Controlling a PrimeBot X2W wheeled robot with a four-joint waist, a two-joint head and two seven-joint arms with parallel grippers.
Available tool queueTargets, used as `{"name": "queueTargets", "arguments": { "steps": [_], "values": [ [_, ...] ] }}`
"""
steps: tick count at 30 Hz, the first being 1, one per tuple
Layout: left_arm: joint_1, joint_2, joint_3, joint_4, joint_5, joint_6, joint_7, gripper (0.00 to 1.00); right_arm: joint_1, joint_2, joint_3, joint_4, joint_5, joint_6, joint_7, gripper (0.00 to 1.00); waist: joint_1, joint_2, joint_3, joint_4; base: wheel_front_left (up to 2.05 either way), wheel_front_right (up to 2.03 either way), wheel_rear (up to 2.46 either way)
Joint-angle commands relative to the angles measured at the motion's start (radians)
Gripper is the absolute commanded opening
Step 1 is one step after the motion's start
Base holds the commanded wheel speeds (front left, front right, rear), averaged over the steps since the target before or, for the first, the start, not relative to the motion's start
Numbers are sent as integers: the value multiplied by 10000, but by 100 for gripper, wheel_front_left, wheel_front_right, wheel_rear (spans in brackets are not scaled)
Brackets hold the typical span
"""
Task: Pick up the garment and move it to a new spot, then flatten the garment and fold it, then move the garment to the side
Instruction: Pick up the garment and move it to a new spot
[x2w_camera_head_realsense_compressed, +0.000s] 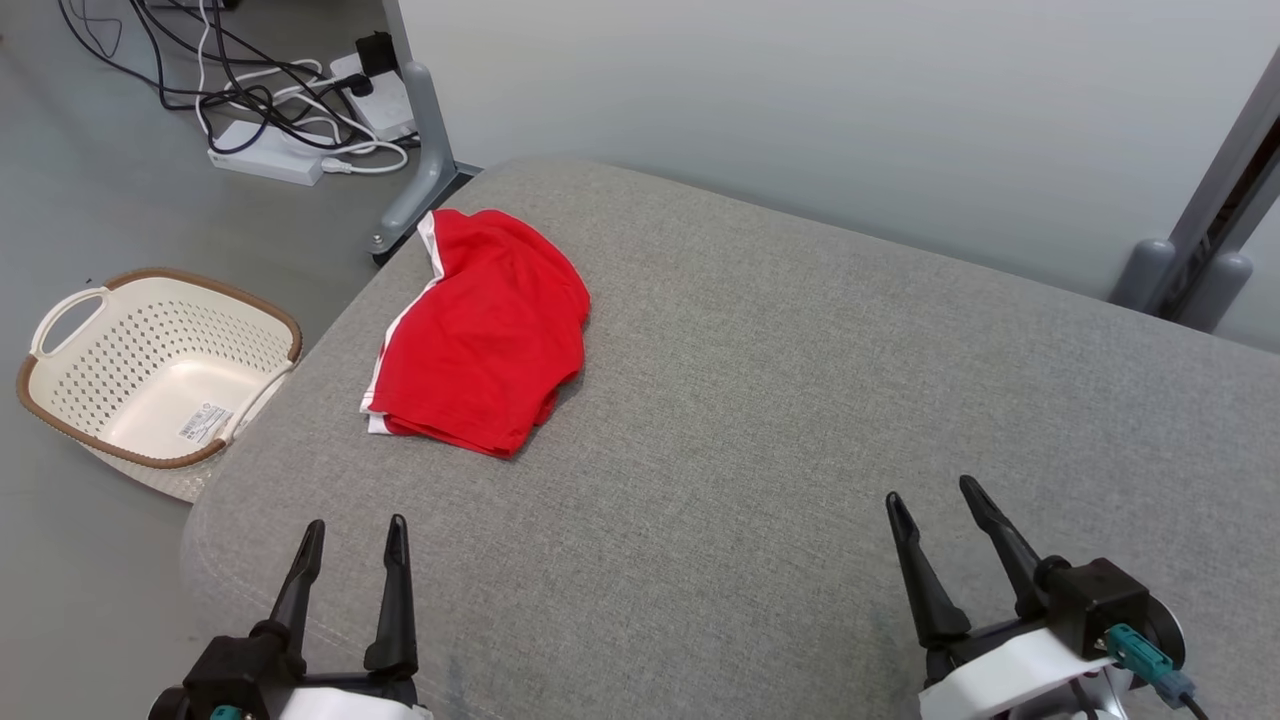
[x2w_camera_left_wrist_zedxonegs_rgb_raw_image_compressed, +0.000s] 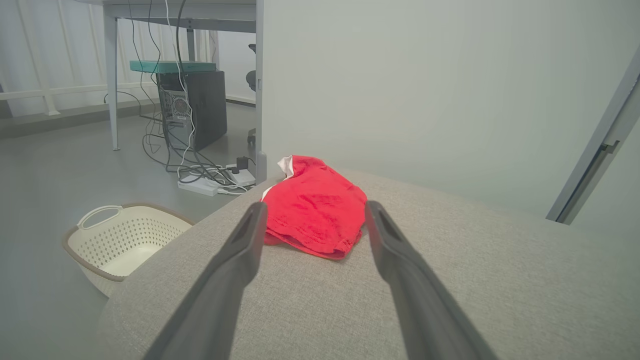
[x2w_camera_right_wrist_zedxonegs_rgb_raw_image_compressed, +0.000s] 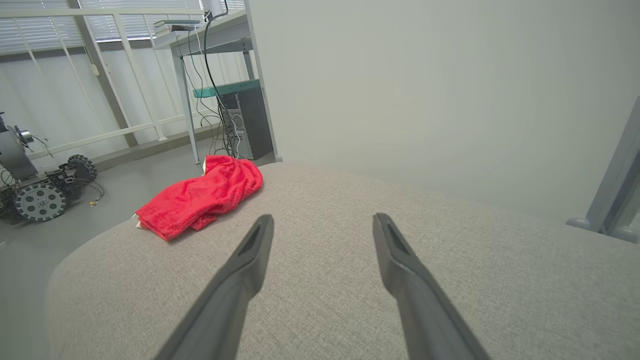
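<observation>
Left jaws and right jaws stand wide apart and empty, poised over the near edge of the grey fabric tabletop (x2w_camera_head_realsense_compressed: 800, 420), likely a ready stance before the first pick. Farther off, the red garment (x2w_camera_head_realsense_compressed: 485, 335) lies crumpled by the far left corner, so the left arm looks better placed to reach it.

Grey fabric counter (x2w_camera_head_realsense_compressed: 760, 400) under left claw (x2w_camera_head_realsense_compressed: 357, 523) and right claw (x2w_camera_head_realsense_compressed: 930, 489). Ahead of both: plain pale wall (x2w_camera_head_realsense_compressed: 800, 90), evenly lit. Left of left claw: grey floor (x2w_camera_head_realsense_compressed: 90, 180), cream perforated basket (x2w_camera_head_realsense_compressed: 160, 330) near. Farther ahead: tangled cables (x2w_camera_head_realsense_compressed: 250, 85), white power strips (x2w_camera_head_realsense_compressed: 265, 155), then desk (x2w_camera_left_wrist_zedxonegs_rgb_raw_image_compressed: 180, 22) with computer tower (x2w_camera_left_wrist_zedxonegs_rgb_raw_image_compressed: 205, 107).
</observation>
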Motion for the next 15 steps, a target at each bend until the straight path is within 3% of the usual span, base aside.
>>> {"name": "queueTargets", "arguments": {
  "steps": [1, 13, 15],
  "values": [
    [-138, 32, 84, 23, -34, -37, 5, 100, -57, -61, -88, -72, -5, 1, -46, 100, 0, 0, 83, -14, 0, 0, 0],
    [-2155, 58, 1032, 937, 14, -803, 5, 100, -812, -572, -500, -1199, -1179, 1, 252, 100, 0, 0, 1860, -674, 0, 0, 0],
    [-3202, 257, 1302, 1802, -181, -1052, 6, 100, -1174, -849, -525, -1867, -1373, 0, 668, 100, 0, 0, 2511, -904, 0, 0, 0]
  ]
}}
